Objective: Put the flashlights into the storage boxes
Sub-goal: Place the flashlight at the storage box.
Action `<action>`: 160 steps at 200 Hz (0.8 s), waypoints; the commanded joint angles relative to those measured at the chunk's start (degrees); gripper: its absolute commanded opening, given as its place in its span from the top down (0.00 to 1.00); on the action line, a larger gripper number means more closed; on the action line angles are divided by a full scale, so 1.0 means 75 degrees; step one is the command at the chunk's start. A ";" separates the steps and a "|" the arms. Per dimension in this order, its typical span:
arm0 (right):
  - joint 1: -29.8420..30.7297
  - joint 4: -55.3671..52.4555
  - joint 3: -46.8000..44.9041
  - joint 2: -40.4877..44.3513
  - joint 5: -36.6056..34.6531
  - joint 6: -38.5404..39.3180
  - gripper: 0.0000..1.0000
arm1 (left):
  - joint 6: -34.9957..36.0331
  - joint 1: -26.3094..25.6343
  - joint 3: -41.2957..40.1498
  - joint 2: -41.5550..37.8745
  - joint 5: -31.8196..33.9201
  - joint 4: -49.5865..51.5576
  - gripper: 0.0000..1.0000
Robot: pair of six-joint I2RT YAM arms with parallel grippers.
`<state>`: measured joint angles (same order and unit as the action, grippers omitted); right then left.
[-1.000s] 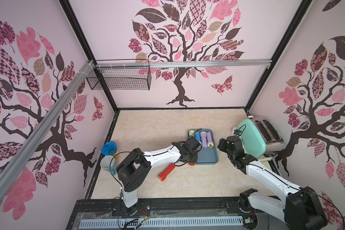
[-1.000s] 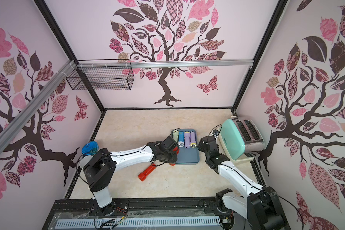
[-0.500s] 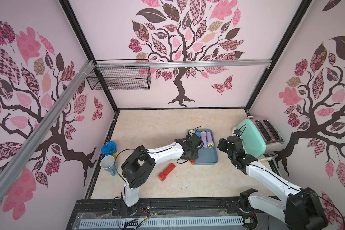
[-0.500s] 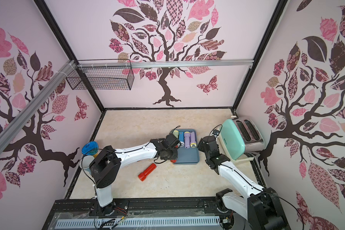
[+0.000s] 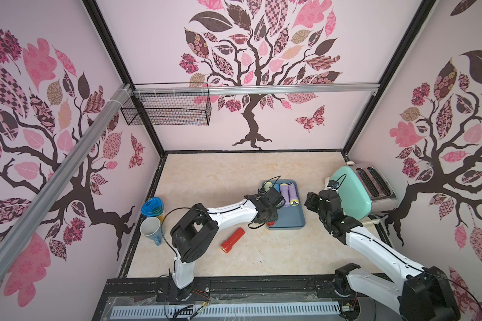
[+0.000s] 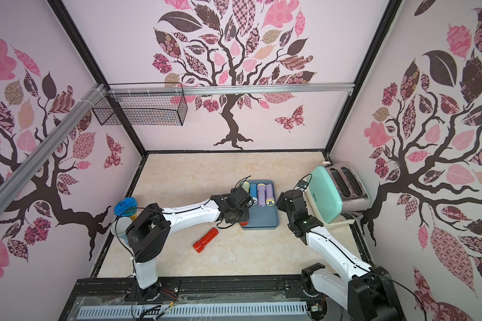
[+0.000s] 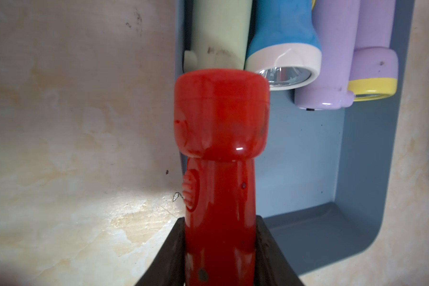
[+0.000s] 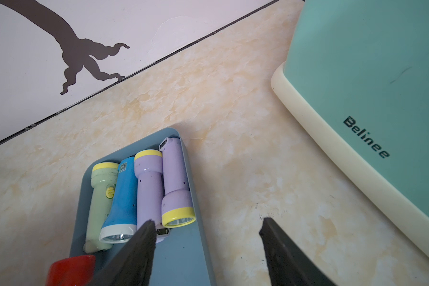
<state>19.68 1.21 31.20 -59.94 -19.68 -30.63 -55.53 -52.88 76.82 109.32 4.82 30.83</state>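
Observation:
My left gripper [image 7: 219, 218] is shut on the body of a red flashlight [image 7: 221, 118]. It holds it over the left edge of the slate-blue storage box [image 7: 302, 153], head towards the flashlights inside. In the box's far half lie a pale green flashlight [image 8: 99, 198], a blue one [image 8: 123, 198] and two lilac ones [image 8: 149, 188] [image 8: 176, 183]. Another red flashlight [image 5: 232, 240] lies on the table, left of the box's near end [image 5: 290, 219]. My right gripper [image 8: 206, 221] hangs open and empty over the box's right rim.
A mint-green toaster [image 5: 354, 194] stands close to the right of my right gripper [image 5: 310, 200]. A blue-lidded cup [image 5: 152, 207] and a mug [image 5: 150, 229] sit at the table's left edge. A black wire basket [image 5: 167, 109] hangs on the back wall.
The left arm's elbow has swung right while its gripper stayed at the box's left edge, still holding the red flashlight. The right arm has not moved.

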 commanded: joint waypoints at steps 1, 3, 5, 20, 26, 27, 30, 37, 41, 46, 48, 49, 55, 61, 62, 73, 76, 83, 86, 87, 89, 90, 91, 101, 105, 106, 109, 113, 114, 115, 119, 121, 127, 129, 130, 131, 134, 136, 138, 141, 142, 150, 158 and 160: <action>-0.0034 -0.0060 0.0029 0.0071 -0.0027 0.0039 0.29 | -0.0364 -0.0039 0.0105 0.0299 0.0227 -0.0138 0.68; -0.0034 -0.0057 0.0031 0.0071 -0.0028 0.0026 0.29 | -0.0371 -0.0039 0.0105 0.0308 0.0225 -0.0138 0.67; -0.0034 -0.0056 0.0025 0.0062 -0.0034 0.0020 0.29 | -0.0385 -0.0039 0.0105 0.0316 0.0225 -0.0132 0.67; -0.0034 -0.0001 0.0023 0.0003 -0.0036 0.0018 0.29 | -0.0391 -0.0039 0.0099 0.0371 0.0264 -0.0185 0.67; -0.0041 -0.0009 0.0029 -0.0043 -0.0036 0.0018 0.29 | -0.0346 -0.0039 0.0094 0.0409 0.0260 -0.0218 0.67; -0.0044 -0.0015 0.0032 -0.0045 -0.0036 0.0018 0.29 | -0.0338 -0.0039 0.0094 0.0417 0.0266 -0.0219 0.67; -0.0040 -0.0020 0.0049 -0.0063 -0.0030 0.0018 0.29 | -0.0313 -0.0040 0.0091 0.0439 0.0280 -0.0208 0.67; -0.0038 -0.0044 0.0076 -0.0119 -0.0013 0.0029 0.29 | -0.0281 -0.0029 0.0105 0.0485 0.0316 -0.0194 0.67; -0.0035 -0.0053 0.0087 -0.0145 -0.0001 0.0041 0.29 | -0.0266 -0.0027 0.0105 0.0506 0.0323 -0.0187 0.67; -0.0034 -0.0054 0.0109 -0.0179 0.0011 0.0041 0.29 | -0.0261 -0.0016 0.0108 0.0536 0.0325 -0.0176 0.67; -0.0034 -0.0047 0.0115 -0.0191 0.0011 0.0047 0.29 | -0.0260 -0.0015 0.0106 0.0543 0.0320 -0.0162 0.66; -0.0034 -0.0052 0.0128 -0.0195 0.0017 0.0050 0.29 | -0.0260 -0.0010 0.0106 0.0548 0.0319 -0.0162 0.66; -0.0042 -0.0052 0.0129 -0.0219 0.0023 0.0059 0.30 | -0.0231 -0.0004 0.0134 0.0548 0.0318 -0.0133 0.65; -0.0042 -0.0051 0.0154 -0.0228 0.0017 0.0076 0.30 | -0.0203 0.0006 0.0132 0.0531 0.0356 -0.0102 0.63; -0.0038 -0.0048 0.0154 -0.0231 0.0012 0.0082 0.30 | -0.0197 0.0001 0.0136 0.0524 0.0360 -0.0096 0.63; -0.0029 -0.0055 0.0164 -0.0228 -0.0033 0.0143 0.30 | -0.0149 -0.0004 0.0124 0.0457 0.0485 -0.0008 0.59; -0.0034 -0.0068 0.0164 -0.0223 -0.0066 0.0157 0.29 | -0.0138 0.0004 0.0117 0.0440 0.0525 0.0010 0.59; -0.0035 -0.0137 0.0164 -0.0202 -0.0165 0.0167 0.29 | -0.0090 0.0008 0.0096 0.0405 0.0582 0.0014 0.59; -0.0034 -0.0154 0.0164 -0.0183 -0.0212 0.0176 0.30 | -0.0063 0.0008 0.0088 0.0381 0.0599 0.0014 0.59; -0.0034 -0.0158 0.0158 -0.0179 -0.0223 0.0179 0.30 | -0.0062 0.0008 0.0073 0.0385 0.0599 0.0009 0.59; -0.0040 -0.0170 0.0154 -0.0168 -0.0253 0.0181 0.30 | -0.0056 0.0017 0.0065 0.0371 0.0594 0.0013 0.59; -0.0037 -0.0166 0.0153 -0.0160 -0.0261 0.0182 0.29 | -0.0047 0.0018 0.0062 0.0374 0.0591 0.0014 0.59; -0.0042 -0.0170 0.0147 -0.0156 -0.0266 0.0188 0.30 | -0.0042 0.0025 0.0060 0.0376 0.0589 0.0014 0.59; -0.0035 -0.0147 0.0121 -0.0073 -0.0326 0.0242 0.30 | 0.0028 0.0052 0.0070 0.0376 0.0520 0.0026 0.57; -0.0040 -0.0130 0.0118 -0.0032 -0.0318 0.0275 0.30 | 0.0059 0.0055 0.0059 0.0376 0.0524 0.0035 0.56; -0.0037 -0.0128 0.0118 -0.0022 -0.0318 0.0281 0.30 | 0.0069 0.0055 0.0065 0.0371 0.0521 0.0036 0.56; -0.0038 -0.0098 0.0107 0.0002 -0.0317 0.0295 0.30 | 0.0081 0.0055 0.0080 0.0374 0.0518 0.0063 0.55; -0.0029 -0.0071 0.0080 0.0016 -0.0316 0.0328 0.30 | 0.0088 0.0054 0.0092 0.0372 0.0537 0.0105 0.55; -0.0037 -0.0064 0.0075 0.0025 -0.0316 0.0331 0.30 | 0.0090 0.0055 0.0093 0.0369 0.0539 0.0118 0.54; -0.0036 -0.0060 0.0073 0.0030 -0.0317 0.0338 0.30 | 0.0085 0.0055 0.0099 0.0367 0.0546 0.0131 0.54; -0.0039 -0.0040 0.0062 0.0039 -0.0317 0.0354 0.30 | 0.0085 0.0064 0.0104 0.0361 0.0568 0.0180 0.53; -0.0036 -0.0032 0.0056 0.0054 -0.0308 0.0366 0.30 | 0.0084 0.0066 0.0114 0.0364 0.0583 0.0202 0.53; -0.0037 -0.0023 0.0054 0.0058 -0.0294 0.0401 0.31 | 0.0068 0.0078 0.0126 0.0343 0.0606 0.0245 0.52; -0.0041 -0.0022 0.0057 0.0053 -0.0285 0.0415 0.31 | 0.0062 0.0084 0.0114 0.0328 0.0601 0.0257 0.51; -0.0038 -0.0021 0.0058 0.0050 -0.0284 0.0416 0.31 | 0.0059 0.0087 0.0110 0.0323 0.0600 0.0259 0.51; -0.0036 -0.0021 0.0058 0.0048 -0.0277 0.0422 0.31 | 0.0058 0.0089 0.0113 0.0321 0.0600 0.0260 0.51; -0.0035 -0.0021 0.0062 0.0046 -0.0255 0.0427 0.31 | 0.0039 0.0084 0.0108 0.0305 0.0626 0.0269 0.50; -0.0034 -0.0030 0.0068 0.0035 -0.0249 0.0428 0.31 | 0.0028 0.0089 0.0091 0.0289 0.0641 0.0254 0.50; -0.0034 -0.0038 0.0070 0.0035 -0.0241 0.0428 0.31 | 0.0029 0.0096 0.0073 0.0270 0.0636 0.0244 0.49; -0.0034 -0.0036 0.0070 0.0027 -0.0217 0.0428 0.31 | 0.0026 0.0092 0.0063 0.0253 0.0635 0.0204 0.49; -0.0034 -0.0035 0.0070 0.0025 -0.0214 0.0428 0.31 | 0.0029 0.0097 0.0061 0.0245 0.0635 0.0191 0.49; -0.0034 -0.0036 0.0079 0.0013 -0.0111 0.0440 0.32 | 0.0033 0.0105 0.0013 0.0198 0.0641 0.0117 0.49; -0.0029 -0.0023 0.0076 -0.0008 -0.0008 0.0471 0.32 | 0.0004 0.0113 -0.0003 0.0170 0.0660 0.0088 0.49; -0.0030 -0.0013 0.0081 -0.0002 0.0030 0.0474 0.32 | -0.0001 0.0114 -0.0001 0.0168 0.0667 0.0091 0.49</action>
<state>19.68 1.34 31.22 -60.66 -20.71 -28.25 -55.48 -52.71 77.08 110.85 7.57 30.74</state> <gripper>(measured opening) 0.684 0.511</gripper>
